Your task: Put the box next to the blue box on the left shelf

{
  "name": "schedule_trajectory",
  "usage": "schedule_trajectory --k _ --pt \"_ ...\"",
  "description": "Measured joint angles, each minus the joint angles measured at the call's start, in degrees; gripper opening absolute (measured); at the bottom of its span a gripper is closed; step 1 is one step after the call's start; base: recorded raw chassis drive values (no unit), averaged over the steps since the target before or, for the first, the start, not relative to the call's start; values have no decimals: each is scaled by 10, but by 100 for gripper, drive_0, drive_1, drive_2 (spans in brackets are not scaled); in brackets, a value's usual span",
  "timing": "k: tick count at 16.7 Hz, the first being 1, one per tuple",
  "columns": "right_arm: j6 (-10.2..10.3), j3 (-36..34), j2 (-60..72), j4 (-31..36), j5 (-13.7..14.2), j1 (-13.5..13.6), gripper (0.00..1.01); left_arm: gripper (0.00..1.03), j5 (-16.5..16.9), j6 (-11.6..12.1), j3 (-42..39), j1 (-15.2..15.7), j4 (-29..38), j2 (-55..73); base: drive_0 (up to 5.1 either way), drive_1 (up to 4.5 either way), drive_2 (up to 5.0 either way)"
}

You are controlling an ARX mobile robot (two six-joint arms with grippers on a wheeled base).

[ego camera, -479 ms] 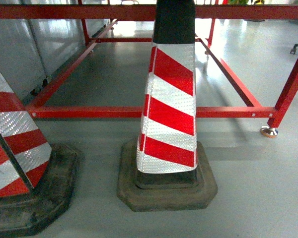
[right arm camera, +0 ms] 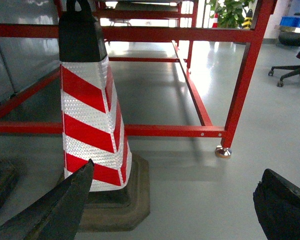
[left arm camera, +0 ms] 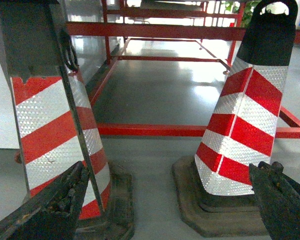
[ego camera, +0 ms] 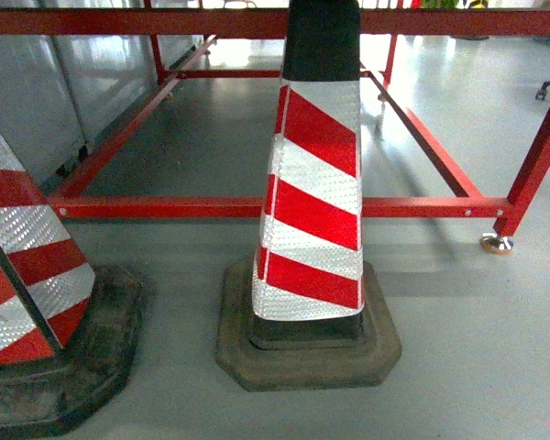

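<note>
Grey floor point(ego camera: 477, 348) fills every view, crossed by a red tubular frame point(ego camera: 257, 207) with two striped cones point(ego camera: 313, 202) before it, both grippers' fingers point(left arm camera: 55, 205) spread and empty, and neither box nor roller shelf visible, so the search step remains.

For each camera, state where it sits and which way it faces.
Head: on the robot, slanting down at the red-and-white striped traffic cone before the red tubular frame; no robot parts visible.
Left wrist: low, facing forward between two cones; open left end effector fingers at the bottom corners.
Right wrist: low, facing forward; open right end effector fingers frame the same cone.
All share that cone and frame.
</note>
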Motion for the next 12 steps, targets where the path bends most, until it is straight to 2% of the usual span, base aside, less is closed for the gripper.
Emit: schedule_trajectory --k 12 --pt "0 0 0 -2 0 0 98 98 0 0 0 0 -2 0 0 0 0"
